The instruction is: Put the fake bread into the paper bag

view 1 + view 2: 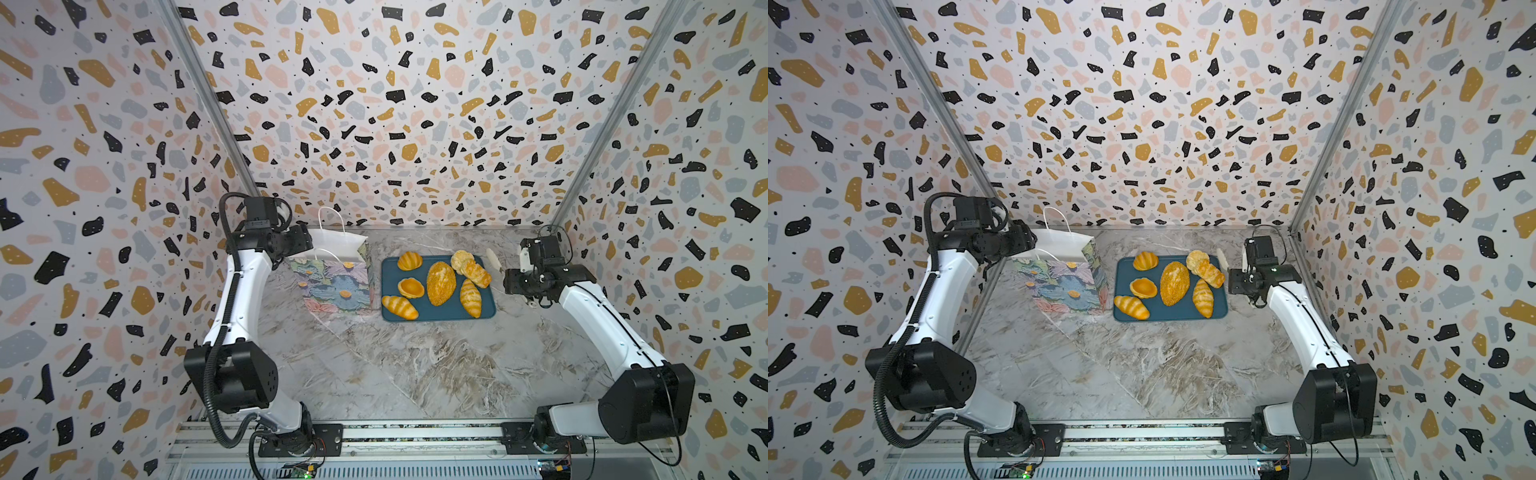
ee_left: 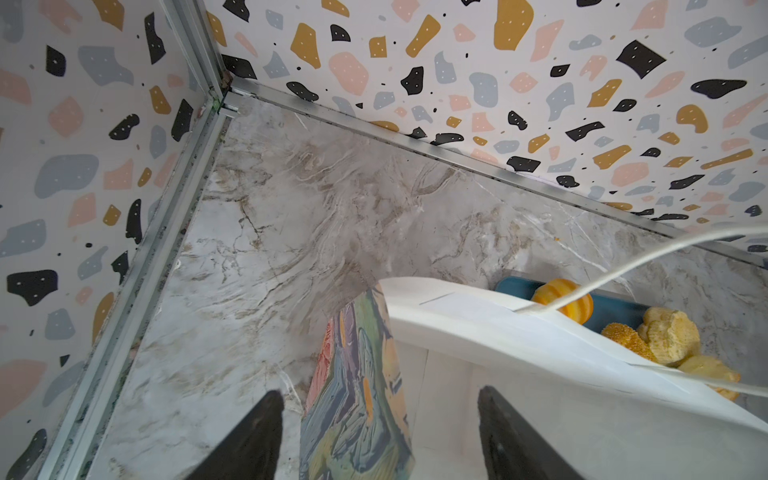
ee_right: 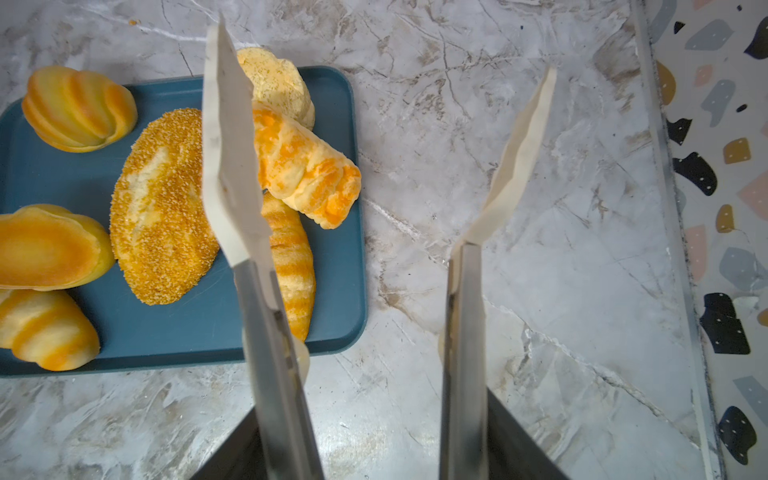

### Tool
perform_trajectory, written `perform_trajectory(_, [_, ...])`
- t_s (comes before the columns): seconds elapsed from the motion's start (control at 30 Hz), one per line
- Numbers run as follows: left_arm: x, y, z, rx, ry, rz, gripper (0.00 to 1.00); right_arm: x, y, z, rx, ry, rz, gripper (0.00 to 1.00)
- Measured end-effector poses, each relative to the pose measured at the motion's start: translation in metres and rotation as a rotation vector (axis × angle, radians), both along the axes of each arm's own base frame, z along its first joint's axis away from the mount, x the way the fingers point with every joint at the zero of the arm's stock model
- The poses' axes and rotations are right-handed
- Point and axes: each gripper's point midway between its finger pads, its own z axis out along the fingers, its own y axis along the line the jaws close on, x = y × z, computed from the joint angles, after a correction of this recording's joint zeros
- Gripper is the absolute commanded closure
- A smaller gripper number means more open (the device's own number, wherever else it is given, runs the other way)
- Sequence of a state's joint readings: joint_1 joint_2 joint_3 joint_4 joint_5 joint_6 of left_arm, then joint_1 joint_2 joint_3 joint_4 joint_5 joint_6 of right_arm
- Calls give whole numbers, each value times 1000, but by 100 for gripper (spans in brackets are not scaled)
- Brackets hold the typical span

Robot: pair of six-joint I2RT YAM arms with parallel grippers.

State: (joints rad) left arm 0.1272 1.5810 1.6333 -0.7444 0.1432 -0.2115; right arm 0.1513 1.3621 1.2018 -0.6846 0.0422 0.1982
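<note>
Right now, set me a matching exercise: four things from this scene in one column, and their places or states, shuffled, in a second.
1. seeded loaf
2. paper bag
3. tongs
4. pale bumpy bun

A. held in the right gripper, tips apart
B. far right corner of the blue tray, against a striped roll
C. middle of the tray
D. standing upright, left of the tray

Pairs: 1-C, 2-D, 3-A, 4-B.

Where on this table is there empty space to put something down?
The widest bare stretch is the marble tabletop in front of the flowered paper bag and dark-blue tray. A smaller strip lies behind the tray, by the back wall. The tray is crowded with golden toy breads; only a sliver separates bag and tray.
</note>
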Motion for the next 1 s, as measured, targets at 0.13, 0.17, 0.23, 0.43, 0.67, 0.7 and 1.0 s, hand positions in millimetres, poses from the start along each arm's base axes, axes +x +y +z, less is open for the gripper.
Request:
perform_trajectory(0.13, [3,1,-4,22,15,-2,40,-2,1,3,2,-5,3,34])
perform_trajectory(0.17, [3,1,-5,25,20,-2,42,-2,2,4,3,-8,4,34])
perform_trajectory(0.23, [2,2,-7,30,27,0,44,-3,2,5,4,-11,6,34])
perform_trajectory(0.43, [3,3,-11,52,43,-2,58,-7,5,7,4,-9,13,34])
perform_trajectory(0.67, [4,3,-12,57,45,-9,79,-12,13,14,4,-28,38,35])
perform_trajectory(0.7, [4,3,-12,57,45,-10,80,-13,15,16,6,-33,44,35])
perform_trajectory(1.0, [5,2,-14,56,48,-17,100,-26,35,25,7,-51,107,35])
